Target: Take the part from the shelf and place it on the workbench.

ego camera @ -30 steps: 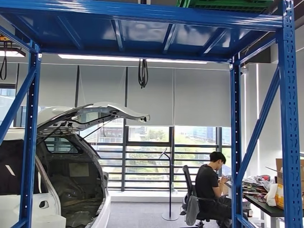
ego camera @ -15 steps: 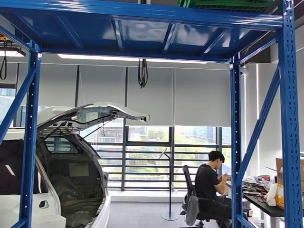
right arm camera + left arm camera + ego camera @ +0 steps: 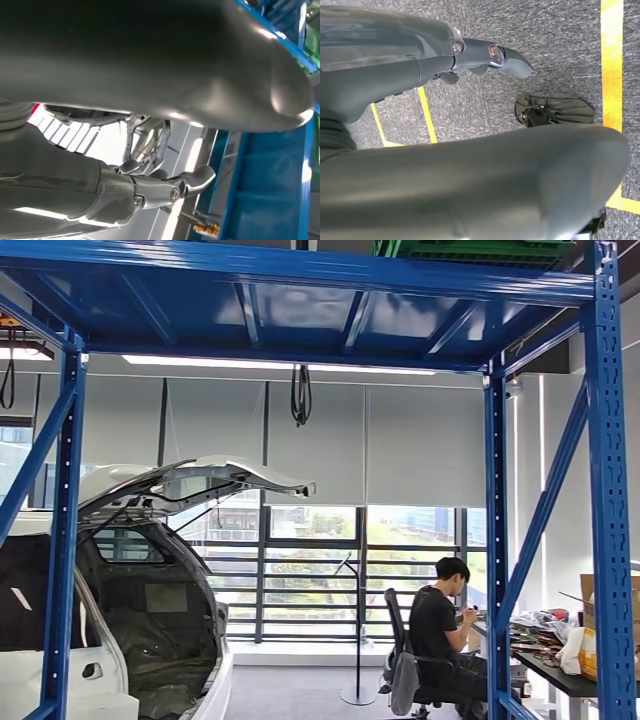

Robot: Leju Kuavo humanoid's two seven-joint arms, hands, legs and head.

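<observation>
Part: none to be made out on the blue shelf (image 3: 302,285); its weight, stiffness and best grip are beyond judging from here.
Left hand (image 3: 486,52): hangs over grey carpet with yellow lines, fingers straight, grasping nothing.
Right hand (image 3: 166,187): raised near the blue frame, fingers stretched out, nothing in it.
Containers: green crate (image 3: 483,248) on top of the shelf, contents hidden; cardboard box (image 3: 590,602) on a cluttered desk (image 3: 558,670) where a person (image 3: 441,625) sits.
</observation>
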